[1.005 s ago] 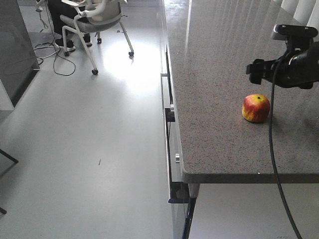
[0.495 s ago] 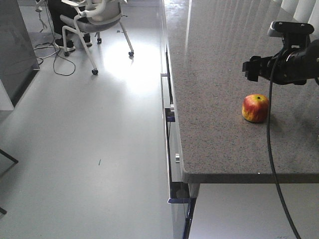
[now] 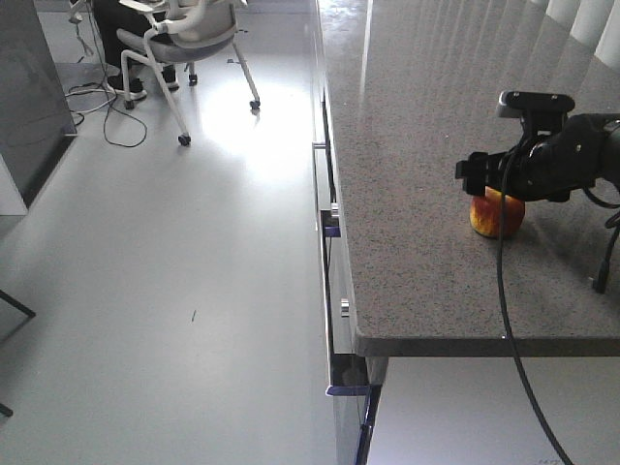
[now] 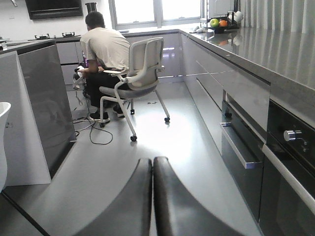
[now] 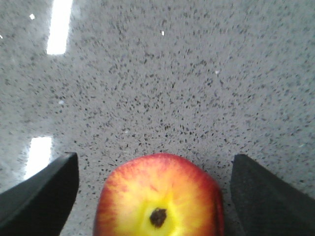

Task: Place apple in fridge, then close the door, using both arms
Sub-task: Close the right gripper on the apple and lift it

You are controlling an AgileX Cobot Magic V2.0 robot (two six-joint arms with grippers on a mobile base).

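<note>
The apple (image 3: pixel 497 219), red with yellow patches, rests on the speckled grey countertop (image 3: pixel 417 242) near its right side. My right gripper (image 3: pixel 487 182) hangs low over it, open. In the right wrist view the apple (image 5: pixel 158 196) lies between the two black fingers (image 5: pixel 42 194), with a gap on each side. My left gripper (image 4: pixel 152 161) is shut on nothing and points along the floor. A tall dark grey body at the far left (image 3: pixel 27 92) looks like the fridge (image 4: pixel 42 105). Its inside and the door are not visible.
A person is just behind a white office chair (image 4: pixel 140 81) on the floor to the left, with cables (image 3: pixel 107 107) around it. Drawer handles (image 3: pixel 332 291) line the counter front. An oven (image 4: pixel 290 162) and fruit (image 4: pixel 214 22) show in the left wrist view.
My right gripper has moved left and down from above the apple to straddle it. The apple has stayed in place.
</note>
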